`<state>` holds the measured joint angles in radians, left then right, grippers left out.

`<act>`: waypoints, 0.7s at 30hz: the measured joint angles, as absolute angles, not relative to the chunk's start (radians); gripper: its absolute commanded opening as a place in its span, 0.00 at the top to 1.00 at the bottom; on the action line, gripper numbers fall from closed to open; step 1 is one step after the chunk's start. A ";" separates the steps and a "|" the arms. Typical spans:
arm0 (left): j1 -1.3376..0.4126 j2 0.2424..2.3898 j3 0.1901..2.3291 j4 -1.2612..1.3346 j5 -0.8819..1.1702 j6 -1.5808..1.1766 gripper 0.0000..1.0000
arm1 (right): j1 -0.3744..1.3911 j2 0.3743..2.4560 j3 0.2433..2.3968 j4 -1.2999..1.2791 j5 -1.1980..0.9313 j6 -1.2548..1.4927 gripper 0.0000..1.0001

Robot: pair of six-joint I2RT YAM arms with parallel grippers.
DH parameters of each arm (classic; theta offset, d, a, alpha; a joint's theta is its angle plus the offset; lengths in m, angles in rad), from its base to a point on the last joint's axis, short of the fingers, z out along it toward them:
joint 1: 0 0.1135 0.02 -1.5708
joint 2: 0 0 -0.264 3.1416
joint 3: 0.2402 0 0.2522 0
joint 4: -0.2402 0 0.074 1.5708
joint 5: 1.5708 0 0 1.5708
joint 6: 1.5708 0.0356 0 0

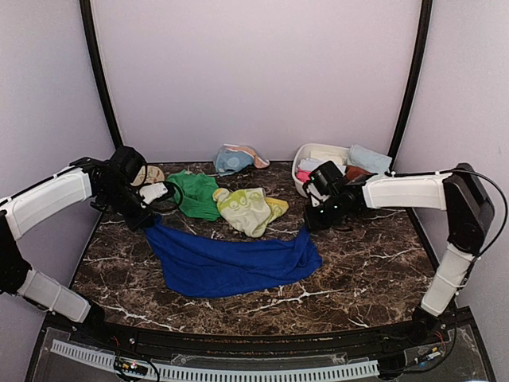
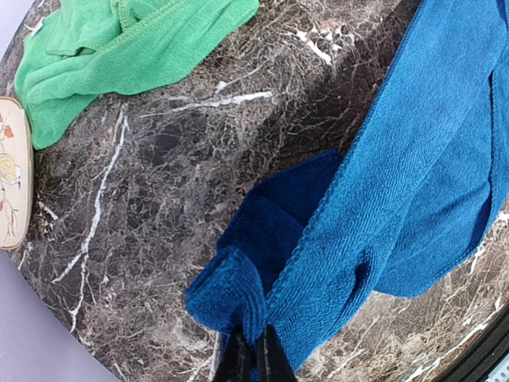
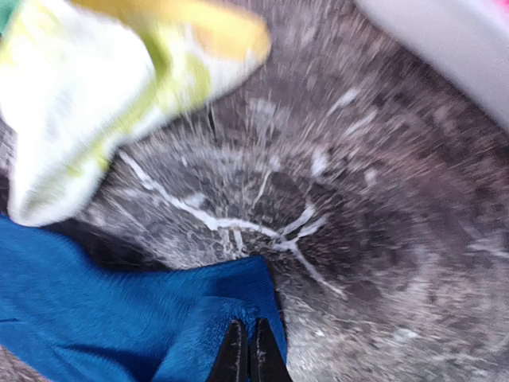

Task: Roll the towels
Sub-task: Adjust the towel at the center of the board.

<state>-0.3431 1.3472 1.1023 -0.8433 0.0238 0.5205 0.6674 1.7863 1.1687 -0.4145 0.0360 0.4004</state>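
A royal blue towel lies spread across the middle of the marble table. My left gripper is shut on its far left corner; in the left wrist view the cloth bunches around the gripper. My right gripper is shut on the far right corner, where the blue cloth folds over the gripper. Behind the blue towel lie a green towel and a pale yellow-green patterned towel. A light blue towel sits at the back.
A white oval basin at the back right holds several rolled towels, pink, white and rust among them. A tan round patterned disc lies at the back left, next to the green towel. The table's curved front edge runs along the bottom.
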 measured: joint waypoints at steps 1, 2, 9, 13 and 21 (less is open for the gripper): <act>-0.343 1.347 1.108 -0.843 0.021 0.520 1.00 | 0.664 1.757 1.163 -0.415 0.043 0.401 1.00; -0.342 1.345 1.115 -0.841 0.017 0.520 1.00 | 0.661 1.700 1.145 -0.403 0.051 0.402 1.00; -0.332 1.258 1.214 -0.841 0.010 0.520 1.00 | 0.656 1.248 1.029 -0.375 0.100 0.429 1.00; -0.332 1.190 1.290 -0.864 0.027 0.520 1.00 | 0.656 1.071 0.989 -0.411 0.110 0.461 1.00; -0.331 1.097 1.334 -0.942 0.061 0.545 1.00 | 0.660 0.705 0.896 -0.626 0.110 0.578 0.88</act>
